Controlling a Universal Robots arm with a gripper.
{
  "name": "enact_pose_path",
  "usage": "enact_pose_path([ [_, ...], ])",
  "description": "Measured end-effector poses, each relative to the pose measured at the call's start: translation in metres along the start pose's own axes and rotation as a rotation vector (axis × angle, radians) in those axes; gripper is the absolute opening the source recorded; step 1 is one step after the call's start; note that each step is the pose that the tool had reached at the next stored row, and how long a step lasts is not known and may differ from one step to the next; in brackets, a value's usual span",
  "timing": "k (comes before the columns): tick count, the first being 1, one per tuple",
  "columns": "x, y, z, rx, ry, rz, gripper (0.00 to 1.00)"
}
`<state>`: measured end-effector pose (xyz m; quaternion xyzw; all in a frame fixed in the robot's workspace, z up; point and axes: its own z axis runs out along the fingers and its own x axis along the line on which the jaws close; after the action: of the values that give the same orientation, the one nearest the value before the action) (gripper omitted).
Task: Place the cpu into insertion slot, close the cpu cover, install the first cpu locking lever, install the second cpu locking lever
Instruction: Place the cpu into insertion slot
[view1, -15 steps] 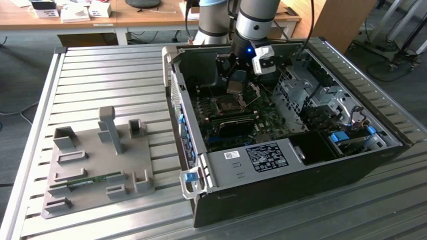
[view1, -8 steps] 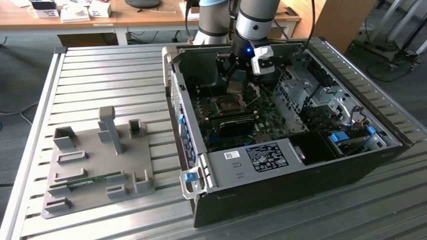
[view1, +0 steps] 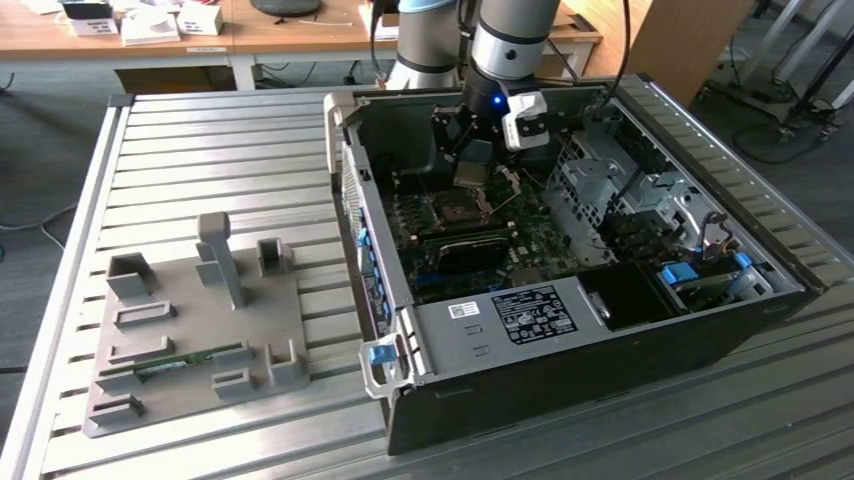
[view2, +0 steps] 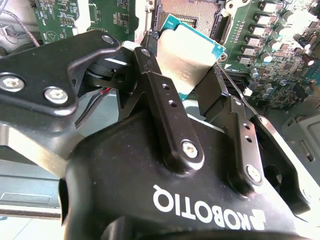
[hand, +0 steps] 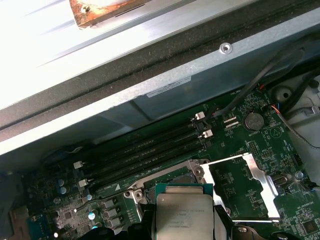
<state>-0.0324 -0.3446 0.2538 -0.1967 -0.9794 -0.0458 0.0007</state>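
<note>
The gripper (view2: 181, 70) pinches the cpu (view2: 192, 42) by opposite edges, in the air over the insertion slot (view2: 187, 7), not yet seated. Lowered askew, it could bend the pins; it seems slightly tilted. The first wrist view adds the cpu cover (hand: 262, 176), swung open beside the slot; the second wrist view gives the grip itself.

In the second wrist view the end effector (view2: 182, 70) hides the end of the cpu (view2: 186, 52) held between its fingers (view2: 165, 100), and the socket (view2: 192, 10) past it runs off the edge. In the first wrist view the cpu (hand: 184, 215) is cut off too and covers part of the socket (hand: 167, 175).
</note>
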Motion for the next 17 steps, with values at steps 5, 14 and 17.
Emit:
enact_pose_path([
  [5,0.0,0.0,0.0,0.0,-0.0003,0.003,0.54],
  [14,0.0,-0.0001,0.0006,-0.0018,-0.0087,0.097,0.54],
  [17,0.0,-0.0001,0.0008,-0.0027,-0.0128,0.142,0.54],
])
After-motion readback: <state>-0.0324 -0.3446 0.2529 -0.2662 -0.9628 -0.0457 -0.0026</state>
